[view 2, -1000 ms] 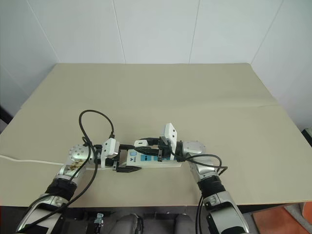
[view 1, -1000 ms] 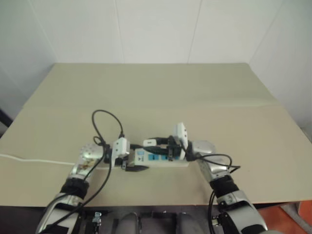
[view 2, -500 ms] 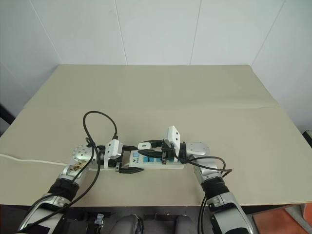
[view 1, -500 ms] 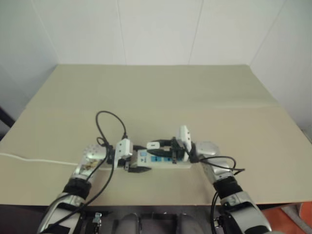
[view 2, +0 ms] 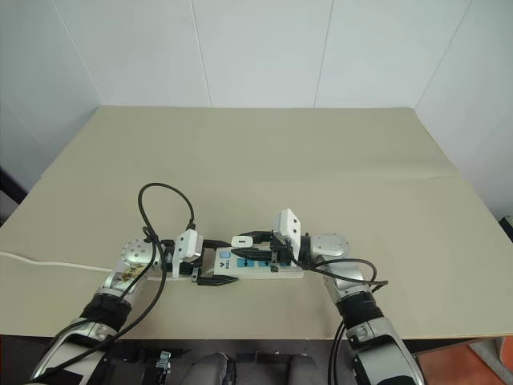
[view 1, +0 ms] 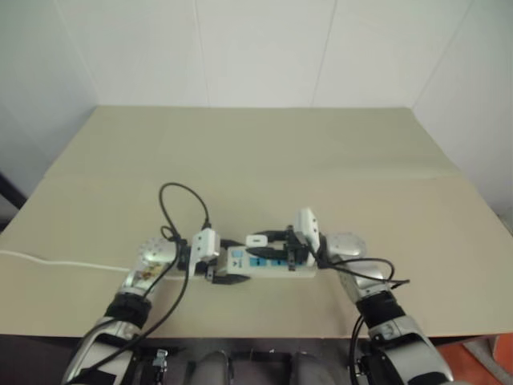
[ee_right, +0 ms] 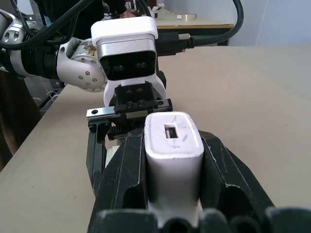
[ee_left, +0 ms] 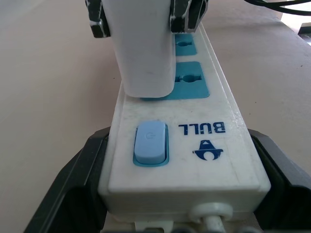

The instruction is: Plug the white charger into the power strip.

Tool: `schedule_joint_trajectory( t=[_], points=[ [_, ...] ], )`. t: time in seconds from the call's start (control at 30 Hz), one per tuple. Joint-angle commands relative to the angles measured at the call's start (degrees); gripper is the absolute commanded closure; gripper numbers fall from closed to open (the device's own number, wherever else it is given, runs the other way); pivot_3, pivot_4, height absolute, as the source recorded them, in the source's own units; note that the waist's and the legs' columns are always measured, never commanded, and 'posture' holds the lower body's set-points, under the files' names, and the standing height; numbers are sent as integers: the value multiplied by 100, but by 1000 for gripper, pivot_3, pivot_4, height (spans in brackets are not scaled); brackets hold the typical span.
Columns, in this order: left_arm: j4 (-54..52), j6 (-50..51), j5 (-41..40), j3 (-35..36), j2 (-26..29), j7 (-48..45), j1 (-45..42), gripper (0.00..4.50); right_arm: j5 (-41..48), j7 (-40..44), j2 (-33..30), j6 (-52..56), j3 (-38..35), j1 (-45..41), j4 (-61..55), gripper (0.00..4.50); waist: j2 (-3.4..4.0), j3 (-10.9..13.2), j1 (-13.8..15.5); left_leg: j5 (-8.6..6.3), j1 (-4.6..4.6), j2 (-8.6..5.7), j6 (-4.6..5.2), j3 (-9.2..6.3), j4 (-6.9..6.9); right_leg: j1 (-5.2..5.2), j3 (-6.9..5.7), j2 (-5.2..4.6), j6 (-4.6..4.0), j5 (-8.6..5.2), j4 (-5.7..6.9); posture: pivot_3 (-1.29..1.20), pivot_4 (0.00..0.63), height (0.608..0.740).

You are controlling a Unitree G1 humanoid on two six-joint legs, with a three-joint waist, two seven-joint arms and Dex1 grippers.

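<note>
Surface: tan table [view 2: 337, 152], backed by white walls.
Power strip: the power strip [view 2: 250, 263] lies flat near the table's near edge, long axis running left to right; its thin cord [view 2: 48, 264] trails off to the left.
Left gripper: the left gripper [view 2: 210, 262] brackets the strip's left end, spread wide, one black finger on the far side and one on the near side, as a brace.
Right gripper: the right gripper [view 2: 250, 244] reaches in from the right, clenched on the white charger [view 2: 239, 240].
Charger position: over the left part of the strip, at the leftmost blue socket [ee_left: 154, 95], just right of the blue switch [ee_left: 150, 143].
Key relation: the socket lies directly beneath the charger, so the coming move looks like a straight push downward by the right arm, with the left holding the strip still.
Left wrist view: shows the charger's base meeting the socket face [ee_left: 146, 53], with one free socket beyond; whether the pins are fully seated cannot be told.
Right wrist view: shows the charger's top with its port [ee_right: 172, 138] pinched between the black fingers [ee_right: 127, 170], and the left gripper's housing [ee_right: 127, 48] facing it.
Head views: give the overall line-up, not the socket contact.
</note>
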Motion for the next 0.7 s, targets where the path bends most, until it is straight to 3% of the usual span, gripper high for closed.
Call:
schedule_joint_trajectory(
  t=[0.03,0.47,0.7],
  points=[
    [94,51,90,9,191,-58,155,1157,-332,-79,-509,77,-175,185,569,3399,0,-1,0,0,1,0,0,0,0,1,0,0,0,0,0,0,150,740],
    [10,77,68,1,195,-63,152,1157,-421,62,-364,311,276,80,737,3399,4,-10,-18,0,11,2,0,2,-3,5,1,1,0,0,0,0,150,740],
    [-66,71,49,23,223,-25,244,1157,-495,130,-603,315,257,165,1046,3399,19,-34,-29,-1,13,2,1,2,-7,7,2,1,0,0,-2,0,150,740]
  ],
)
